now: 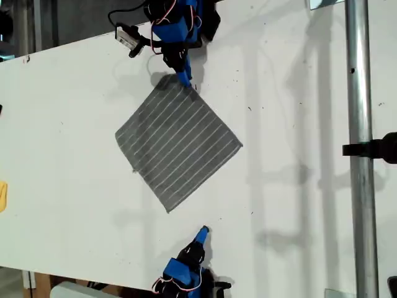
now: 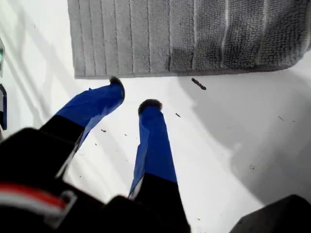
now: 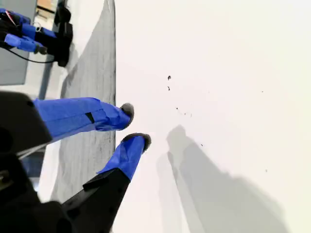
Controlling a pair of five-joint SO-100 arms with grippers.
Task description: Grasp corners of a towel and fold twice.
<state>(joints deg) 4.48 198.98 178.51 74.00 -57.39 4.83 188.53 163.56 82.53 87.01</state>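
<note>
The towel (image 1: 177, 143) is a dark grey square with thin white stripes, lying flat like a diamond on the white table (image 1: 68, 155). Its corners point to the exterior view's top (image 1: 169, 77), left (image 1: 116, 133), bottom (image 1: 169, 211) and right (image 1: 240, 144). My first gripper (image 1: 186, 82) is at the top corner. In the first wrist view it (image 2: 133, 94) hovers narrowly open above bare table just short of the towel's edge (image 2: 184, 34), near a corner (image 2: 75, 75). My second gripper (image 1: 203, 233) (image 3: 134, 125) is narrowly open and empty, beside the towel (image 3: 92, 87) and short of the bottom corner.
A metal pole (image 1: 358, 149) with a black clamp (image 1: 372, 149) runs down the exterior view's right. A yellow object (image 1: 2, 195) shows at that view's left edge. The first arm's base (image 3: 29, 39) appears far across the towel in the second wrist view.
</note>
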